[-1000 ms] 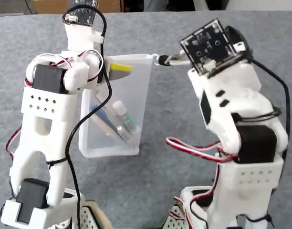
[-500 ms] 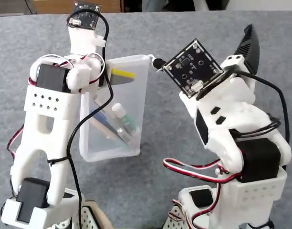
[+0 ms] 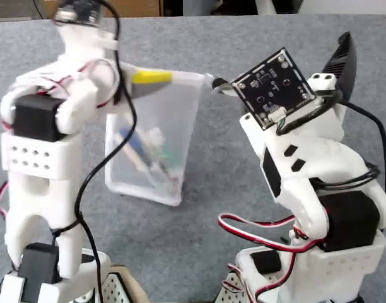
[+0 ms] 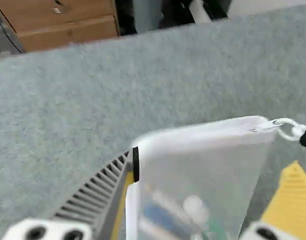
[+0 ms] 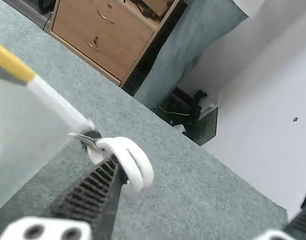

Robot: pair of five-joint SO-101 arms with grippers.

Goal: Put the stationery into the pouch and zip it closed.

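One pouch [image 3: 161, 126], by open left claw [image 3: 146, 82], right claw [image 5: 208, 185] spread apart

I see two robot arms, the left arm [image 3: 38, 158] and the right arm [image 3: 306, 170]. One pouch [image 3: 174, 107] with one zip ring [image 5: 125, 162]. Inside, maybe three small things [image 3: 146, 154], hard to count.

readable text: none | pouch [image 3: 160, 120]: no legible print | circuit board [image 3: 272, 84]: markings too small to read

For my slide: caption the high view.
Left gripper, jaws open, at the stationery-filled pouch; right gripper, jaws open, beside its zipper ring.
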